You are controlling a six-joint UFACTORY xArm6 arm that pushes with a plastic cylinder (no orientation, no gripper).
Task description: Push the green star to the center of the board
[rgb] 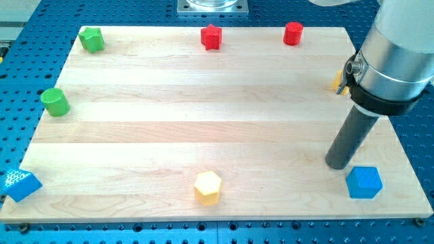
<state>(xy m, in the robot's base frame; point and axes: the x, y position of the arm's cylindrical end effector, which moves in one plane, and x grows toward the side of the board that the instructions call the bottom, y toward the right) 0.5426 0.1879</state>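
Observation:
The green star sits at the top left corner of the wooden board. My tip rests on the board at the view's right, far from the green star. It stands just up and left of a blue cube, with a small gap between them.
A green cylinder is at the left edge. A red star and a red cylinder are along the top edge. A yellow hexagon is at bottom middle. A blue block hangs off the bottom left corner. A yellow block is partly hidden behind the arm.

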